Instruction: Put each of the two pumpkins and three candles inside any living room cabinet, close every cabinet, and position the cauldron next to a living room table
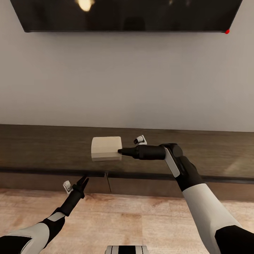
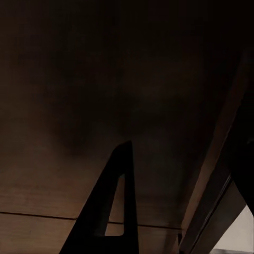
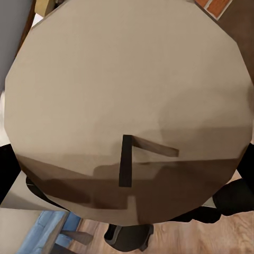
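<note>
1. Head view: the cabinet [image 1: 53,148] runs long and low along the wall, dark brown with a glossy top, and the bottom edge of a TV [image 1: 127,16] hangs above it.
2. A candle [image 1: 106,148], a squat beige cylinder, lies on its side over the cabinet top, with its lower side in shade.
3. The right tool [image 1: 120,151] reaches in from the right, its tips at the candle's right end and touching it.
4. In the right wrist view the candle's round flat face [image 3: 127,95] sits right at the lens, with a short dark wick [image 3: 125,161] near its middle; dark tool parts flank its rim on both sides, so the right tool is clamped on the candle.
5. The left tool [image 1: 84,180] sits lower, in front of the cabinet's front edge, pointing up towards a vertical seam [image 1: 107,181] between drawer fronts.
6. Whether the left tool's jaws are parted or closed, I cannot tell.
7. In the left wrist view one dark finger [image 2: 114,206] stands against dim brown wood [image 2: 106,95], very close.
8. Below the cabinet lies a light wood floor [image 1: 141,218].
</note>
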### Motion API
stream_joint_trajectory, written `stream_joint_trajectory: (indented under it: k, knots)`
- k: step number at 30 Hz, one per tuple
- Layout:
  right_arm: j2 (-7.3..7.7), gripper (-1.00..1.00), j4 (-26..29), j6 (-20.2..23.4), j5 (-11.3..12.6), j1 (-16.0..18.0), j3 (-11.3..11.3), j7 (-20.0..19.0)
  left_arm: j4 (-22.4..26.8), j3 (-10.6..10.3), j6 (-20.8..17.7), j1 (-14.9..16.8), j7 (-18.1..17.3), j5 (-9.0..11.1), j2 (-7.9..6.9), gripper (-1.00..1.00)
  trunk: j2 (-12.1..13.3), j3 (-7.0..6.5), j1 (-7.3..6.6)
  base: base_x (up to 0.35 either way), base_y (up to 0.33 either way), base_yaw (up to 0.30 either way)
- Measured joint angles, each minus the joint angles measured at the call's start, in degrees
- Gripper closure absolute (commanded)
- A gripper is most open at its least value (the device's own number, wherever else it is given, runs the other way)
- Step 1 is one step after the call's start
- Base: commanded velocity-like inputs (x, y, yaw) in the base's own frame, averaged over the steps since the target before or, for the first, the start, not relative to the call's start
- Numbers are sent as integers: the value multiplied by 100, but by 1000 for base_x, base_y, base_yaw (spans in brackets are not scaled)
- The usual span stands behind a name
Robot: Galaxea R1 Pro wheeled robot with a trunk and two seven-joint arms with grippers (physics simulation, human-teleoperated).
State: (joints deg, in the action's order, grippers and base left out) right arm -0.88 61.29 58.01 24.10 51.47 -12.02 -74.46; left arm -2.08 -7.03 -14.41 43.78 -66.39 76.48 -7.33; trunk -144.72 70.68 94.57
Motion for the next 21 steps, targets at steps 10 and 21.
stream_joint_trajectory:
  k: [10,21]
  knots:
    - [0,100,-1,0,2,0,0,-7,29,9,27,0,-146,-3,4,100,0,0,0,0,0,0]
    - [0,100,1,1,2,0,0,-6,31,5,32,1,-147,-2,4,100,0,0,0,0,0,0]
